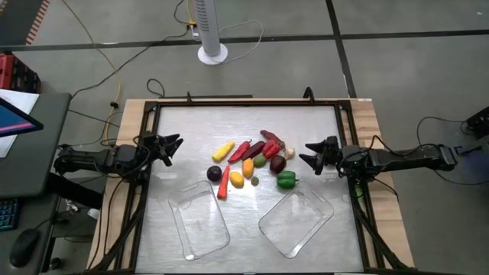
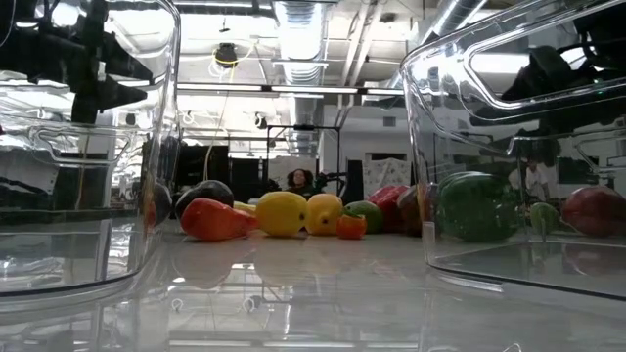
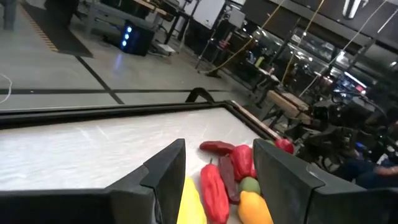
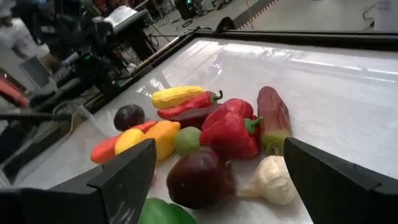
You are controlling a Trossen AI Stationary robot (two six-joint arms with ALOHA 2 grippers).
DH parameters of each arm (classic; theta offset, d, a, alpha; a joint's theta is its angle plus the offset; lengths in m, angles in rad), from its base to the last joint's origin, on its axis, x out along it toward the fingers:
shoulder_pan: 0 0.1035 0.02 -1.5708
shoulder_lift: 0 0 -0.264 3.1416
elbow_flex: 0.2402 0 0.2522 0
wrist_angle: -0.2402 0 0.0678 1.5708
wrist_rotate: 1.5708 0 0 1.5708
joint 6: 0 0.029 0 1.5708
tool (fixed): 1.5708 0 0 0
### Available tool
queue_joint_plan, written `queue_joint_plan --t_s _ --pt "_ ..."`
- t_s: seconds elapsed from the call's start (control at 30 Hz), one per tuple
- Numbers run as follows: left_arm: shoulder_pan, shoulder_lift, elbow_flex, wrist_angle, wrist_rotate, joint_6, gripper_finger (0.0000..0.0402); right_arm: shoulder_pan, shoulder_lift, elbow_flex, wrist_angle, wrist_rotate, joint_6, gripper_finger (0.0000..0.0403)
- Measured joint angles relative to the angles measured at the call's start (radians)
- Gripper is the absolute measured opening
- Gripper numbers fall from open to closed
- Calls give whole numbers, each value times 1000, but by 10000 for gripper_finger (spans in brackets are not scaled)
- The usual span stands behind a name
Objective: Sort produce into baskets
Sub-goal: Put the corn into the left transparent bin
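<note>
The desk had a shiny, brushed-looking white top with a dark frame round it and wood showing at both side edges. Everything sat in one loose pile of produce about mid-desk. Working from the green pepper: a dark red piece lay just beside it, toward the far edge, with a white garlic bulb near that. The red chillies were further off toward the left arm, then the yellow corn beyond them. The orange carrot and a dark purple piece lay past the yellow and orange bits. Two clear baskets sat nearer the front: one just beside the pepper, the other well apart from it.
</note>
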Motion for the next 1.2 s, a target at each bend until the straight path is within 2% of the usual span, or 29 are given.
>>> queue_joint_plan --t_s 0.2,0.33,0.4,0.47,0.53,0.73,0.9,1.07,1.2 --pt "0 0 0 -31 0 -76 174 -27 9 0 17 10 34 376" --pt "0 0 0 -32 -12 -70 174 -37 16 0 19 8 34 376" --pt "0 0 0 -30 -41 -43 174 -43 32 0 31 -7 12 376" --pt "5 1 0 8 -62 50 174 -55 57 0 87 -53 -42 376" --pt "25 17 0 78 -10 134 174 -73 96 0 170 -102 -87 376" --pt "133 162 0 231 197 250 174 -146 248 0 454 -140 -228 376" --pt "219 309 0 296 361 305 174 -181 344 0 612 -198 -245 376" --pt "275 463 38 327 449 398 174 -144 425 0 748 -210 -237 376" --pt "291 601 132 292 488 385 174 -88 504 22 828 -202 -237 376"
